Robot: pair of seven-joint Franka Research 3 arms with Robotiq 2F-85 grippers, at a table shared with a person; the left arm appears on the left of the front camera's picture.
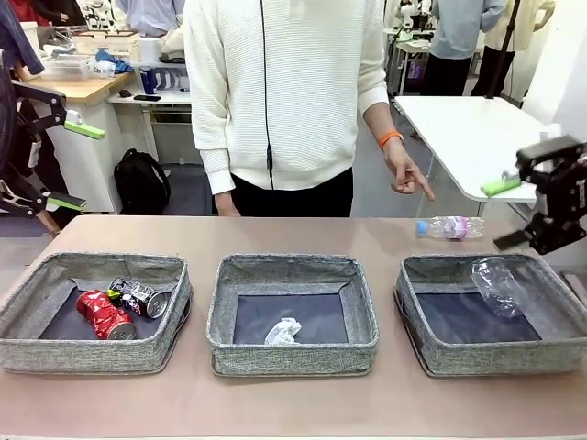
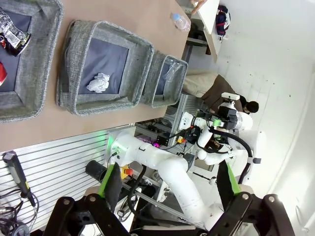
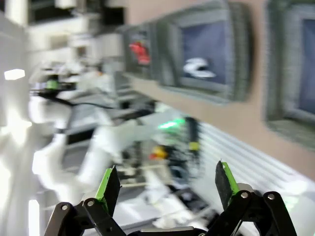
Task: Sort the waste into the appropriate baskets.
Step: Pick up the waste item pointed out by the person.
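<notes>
- While both arms hang back at the edges, the left claw (image 1: 66, 165) gapes wide and empty, and the right claw (image 1: 510, 213) spreads just as wide, gripping nothing
- Left grey woven-fabric basket (image 1: 55, 346): crushed red can (image 1: 103, 314) touching crushed dark can (image 1: 139, 297)
- Middle grey woven basket (image 1: 292, 353) holds the white paper wad (image 1: 282, 331)
- Right grey woven basket (image 1: 459, 356): clear plastic bottle (image 1: 498, 285) leaning on its far wall
- Second clear plastic bottle (image 1: 449, 226) lies on the brown surface (image 1: 293, 403) behind it, the person's hand (image 1: 405, 174) pointing down at it
</notes>
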